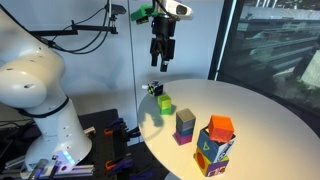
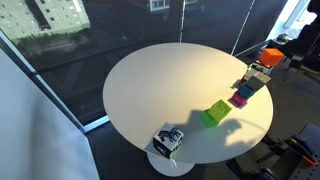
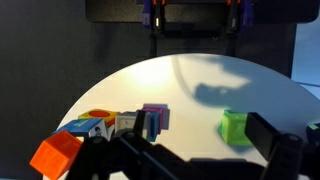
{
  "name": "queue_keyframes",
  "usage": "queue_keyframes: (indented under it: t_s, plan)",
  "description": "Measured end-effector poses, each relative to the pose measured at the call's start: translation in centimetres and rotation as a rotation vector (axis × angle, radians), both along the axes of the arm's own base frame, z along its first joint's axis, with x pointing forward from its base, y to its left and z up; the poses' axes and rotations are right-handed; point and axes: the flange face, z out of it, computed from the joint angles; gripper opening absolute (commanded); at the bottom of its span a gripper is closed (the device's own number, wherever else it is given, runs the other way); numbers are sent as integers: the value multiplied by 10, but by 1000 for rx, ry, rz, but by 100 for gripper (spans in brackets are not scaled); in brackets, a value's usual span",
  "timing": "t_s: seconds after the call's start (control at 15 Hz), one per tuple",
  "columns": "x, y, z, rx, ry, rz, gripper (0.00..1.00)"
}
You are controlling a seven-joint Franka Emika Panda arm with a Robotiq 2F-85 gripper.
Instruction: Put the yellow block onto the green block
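Note:
The green block, a pale lime cube, sits alone on the round white table in both exterior views (image 1: 164, 103) (image 2: 216, 113) and at the right of the wrist view (image 3: 235, 126). A yellow face (image 1: 204, 157), probably the yellow block, shows low in a cluster of coloured blocks under an orange block (image 1: 221, 126). I can make it out in the wrist view too. My gripper (image 1: 162, 62) hangs high above the table. In the wrist view its fingers (image 3: 205, 160) are spread wide with nothing between them.
A black cube with white marks (image 1: 153, 89) (image 2: 167, 140) sits at the table's edge near the green block. A grey block on a blue one on a magenta one (image 1: 185, 125) (image 2: 243, 93) (image 3: 152, 118) stands between the green block and the cluster. The table (image 2: 160, 80) is by dark windows.

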Motion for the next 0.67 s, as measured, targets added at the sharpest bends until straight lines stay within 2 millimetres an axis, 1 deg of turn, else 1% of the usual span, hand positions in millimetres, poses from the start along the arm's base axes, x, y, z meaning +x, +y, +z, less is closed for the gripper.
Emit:
queue_keyframes:
  t_s: [0.2, 0.33, 0.47, 0.67]
  plan:
    - [-9, -5, 18, 16, -47, 9, 100]
    - [-14, -6, 26, 34, -69, 10, 100]
    - [-18, -6, 29, 47, -81, 12, 100]
    - [-21, -7, 28, 56, -82, 21, 100]
